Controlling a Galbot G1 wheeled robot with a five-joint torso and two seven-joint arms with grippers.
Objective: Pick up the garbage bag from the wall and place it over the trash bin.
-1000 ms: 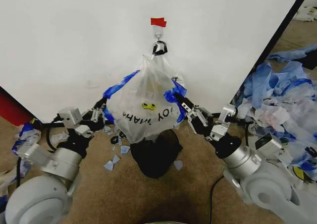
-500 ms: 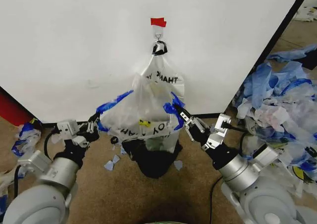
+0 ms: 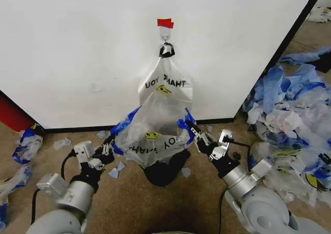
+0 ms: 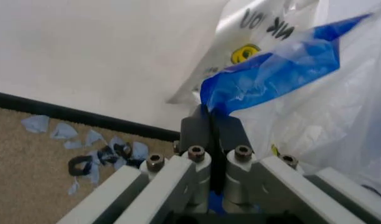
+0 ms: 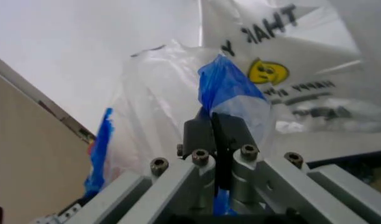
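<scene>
Two smiley bags are counted: one garbage bag (image 3: 155, 135) with blue handles, gripped at either side, and one second bag (image 3: 165, 86) hung on the single hook (image 3: 165, 37) of the one wall (image 3: 77, 53). One red tape patch (image 3: 165, 23) is seen. One trash bin (image 3: 164, 169) is counted. Two grippers are present, the left gripper (image 3: 108, 146) and the right gripper (image 3: 194, 135), each with jaws closed on one blue handle. One heap of blue-and-white scraps (image 3: 289, 110) is seen.

A plain white panel (image 3: 77, 47) with a black base strip (image 3: 77, 127) stands on brown carpet (image 3: 170, 208). Blue-and-white plastic scraps (image 3: 289, 110) pile up at right; smaller blue shreds (image 3: 63, 142) litter the floor.
</scene>
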